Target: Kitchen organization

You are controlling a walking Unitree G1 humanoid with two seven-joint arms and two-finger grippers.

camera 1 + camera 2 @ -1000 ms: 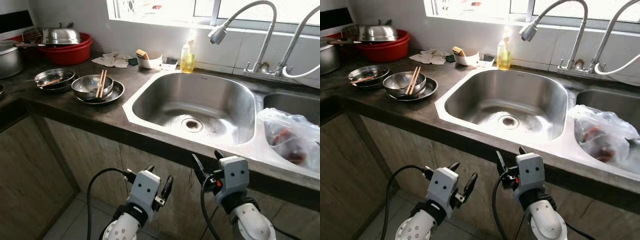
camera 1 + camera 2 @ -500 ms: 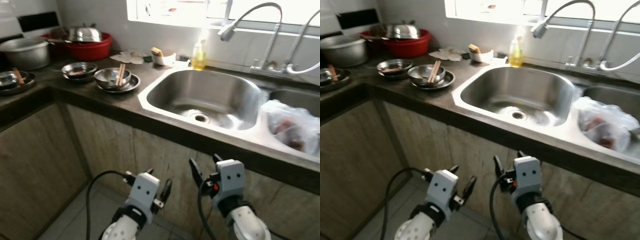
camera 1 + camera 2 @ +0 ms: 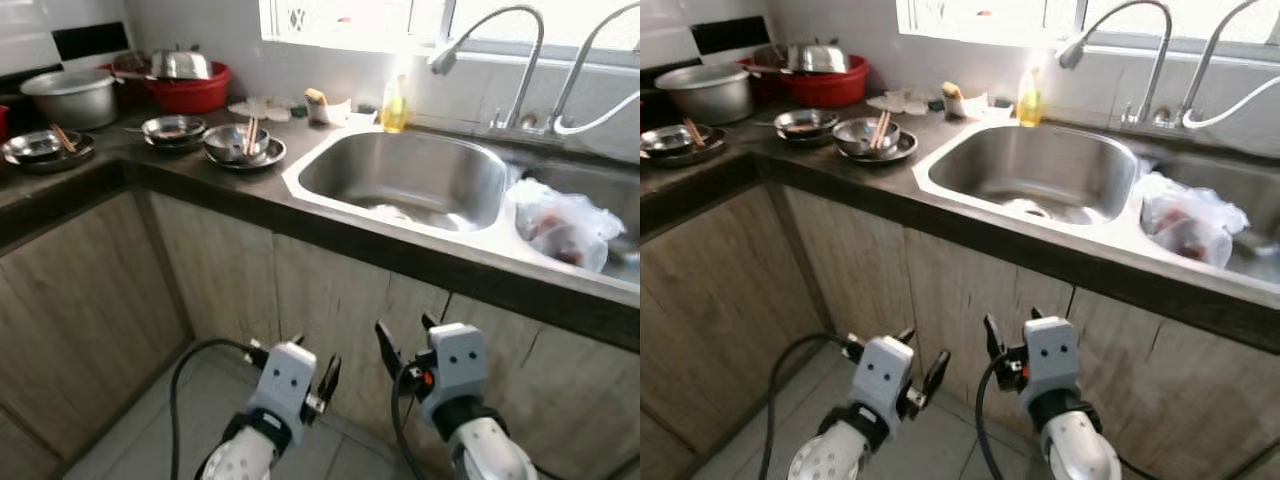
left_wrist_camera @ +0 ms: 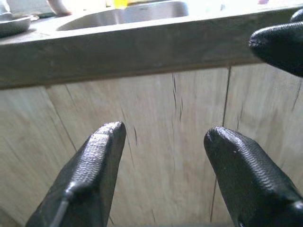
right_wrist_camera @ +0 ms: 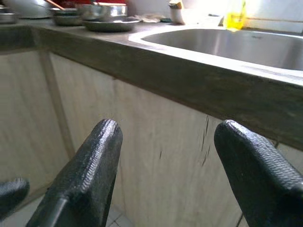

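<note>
A steel bowl with chopsticks point(image 3: 245, 143) sits on a plate on the dark counter point(image 3: 200, 175), left of the steel sink point(image 3: 410, 178). A second steel bowl point(image 3: 172, 129) and a dish with chopsticks point(image 3: 45, 147) lie further left. My left gripper point(image 3: 314, 354) and right gripper point(image 3: 404, 328) hang low before the wooden cabinet doors point(image 3: 330, 300), below the counter edge. Both are open and hold nothing. The left wrist view has the left gripper point(image 4: 163, 137) facing the cabinet. In the right wrist view the right gripper point(image 5: 165, 130) points at the counter front.
A silver pot point(image 3: 72, 95) and a red basin with a steel lid point(image 3: 190, 82) stand at the back left. Yellow dish soap point(image 3: 394, 105) and two faucets point(image 3: 500, 50) line the window wall. A plastic bag point(image 3: 562, 225) rests in the second basin. Tiled floor point(image 3: 150, 440) lies below.
The camera has drawn back from the counter, so the cabinets, floor and left counter now show more. Both grippers keep the same open pose.
</note>
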